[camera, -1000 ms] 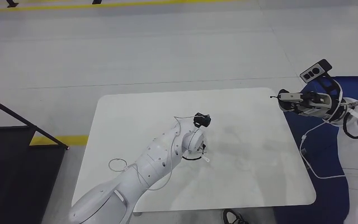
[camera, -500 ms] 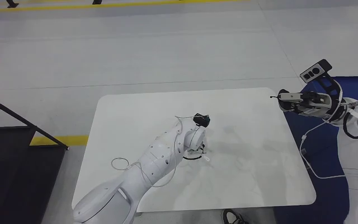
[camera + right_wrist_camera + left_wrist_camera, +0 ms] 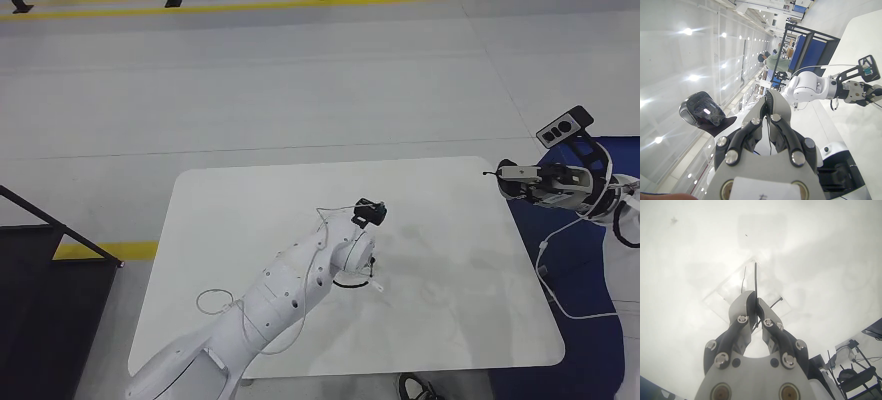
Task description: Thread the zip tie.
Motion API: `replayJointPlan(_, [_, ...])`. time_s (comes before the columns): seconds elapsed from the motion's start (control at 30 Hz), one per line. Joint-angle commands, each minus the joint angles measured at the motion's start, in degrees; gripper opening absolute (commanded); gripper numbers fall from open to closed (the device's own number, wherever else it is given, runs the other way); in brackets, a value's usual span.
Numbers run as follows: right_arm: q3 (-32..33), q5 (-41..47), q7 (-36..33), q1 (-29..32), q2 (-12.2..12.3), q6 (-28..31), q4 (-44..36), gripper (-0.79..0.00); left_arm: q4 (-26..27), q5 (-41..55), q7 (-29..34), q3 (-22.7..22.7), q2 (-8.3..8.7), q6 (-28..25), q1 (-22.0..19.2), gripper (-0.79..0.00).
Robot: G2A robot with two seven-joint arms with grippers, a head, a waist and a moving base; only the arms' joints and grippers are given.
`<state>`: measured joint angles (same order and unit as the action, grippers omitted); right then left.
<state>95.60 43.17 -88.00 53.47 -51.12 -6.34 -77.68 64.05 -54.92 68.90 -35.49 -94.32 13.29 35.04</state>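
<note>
A: Top view, first item. Left tool (image 3: 366,266) down over the middle of the table (image 3: 470,330). State of grip?

B: Left wrist view consulted. Fingers pressed fully together on the zip tie (image 3: 755,279). Black strip clamped between the pads and standing straight out past the tips. Far end close to the table; contact not determinable.

A: Anything else at the table's middle?

B: Clear sheet (image 3: 715,294) lying flat on the table beneath the tool. Black end with a small head (image 3: 779,299) up above that sheet, just beside the fingers. Cannot tell whether part of the same tie.

A: Right tool (image 3: 497,172)?

B: Located beside a far corner of the table, well apart from the middle. Closed, with a thin black strand (image 3: 769,136) running between the fingers.
</note>
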Motion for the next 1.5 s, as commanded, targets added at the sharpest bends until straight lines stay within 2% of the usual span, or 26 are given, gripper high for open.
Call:
replayJointPlan(0.0, [0.0,0.0,0.0,0.0,0.0,0.0,0.0,-0.785,4.5,-1.5,0.2,-2.1,1.10,0.4,2.0,-0.785])
replayJointPlan(0.1, [0.0,0.0,0.0,0.0,0.0,0.0,0.0,-0.785,13.8,-3.0,0.8,-5.5,2.95,-1.5,6.1,-0.785])
replayJointPlan(0.13, [0.0,0.0,0.0,0.0,0.0,0.0,0.0,-0.785,18.7,-3.5,0.3,-7.4,3.84,-3.1,8.4,-0.785])
replayJointPlan(0.23, [0.0,0.0,0.0,0.0,0.0,0.0,0.0,-0.785,27.6,-3.4,-1.5,-11.8,5.67,-7.6,14.3,-0.785])
replayJointPlan(0.3, [0.0,0.0,0.0,0.0,0.0,0.0,0.0,-0.785,30.6,-2.9,-3.8,-13.5,6.30,-10.5,16.7,-0.785])
replayJointPlan(0.6, [0.0,0.0,0.0,0.0,0.0,0.0,0.0,-0.785,30.6,-2.9,-3.8,-13.5,6.30,-10.5,16.7,-0.785])
replayJointPlan(0.7, [0.2,-0.3,1.6,0.5,0.0,1.2,-0.7,-0.785,31.3,2.3,-3.5,-14.7,6.23,-10.5,17.6,-0.785])
replayJointPlan(0.83, [2.2,-2.1,1.9,0.7,0.5,5.7,-0.3,-0.785,35.0,17.4,0.6,-20.2,6.47,-11.5,18.2,-0.785])
replayJointPlan(0.93, [3.1,-3.5,0.3,0.1,0.9,8.5,0.7,-0.785,36.0,28.6,3.8,-23.7,6.77,-12.8,19.2,-0.785])
replayJointPlan(1.07, [3.2,-4.5,0.0,-0.2,1.2,10.5,0.8,-0.785,32.2,46.5,9.4,-27.4,6.93,-13.0,18.6,-0.785])
replayJointPlan(1.3, [3.2,-4.5,0.0,-0.2,1.2,10.5,0.8,-0.785,31.4,48.0,10.0,-27.5,6.92,-12.9,18.4,-0.785])
replayJointPlan(1.37, [2.8,-6.7,0.2,0.9,1.3,13.0,-2.0,-0.785,31.2,60.3,10.6,-27.3,6.43,-9.9,20.0,-0.785])
replayJointPlan(1.47, [1.4,-9.1,0.0,3.2,1.8,15.6,-5.2,-0.785,28.0,78.6,13.7,-29.5,6.04,-1.1,18.5,-0.785])
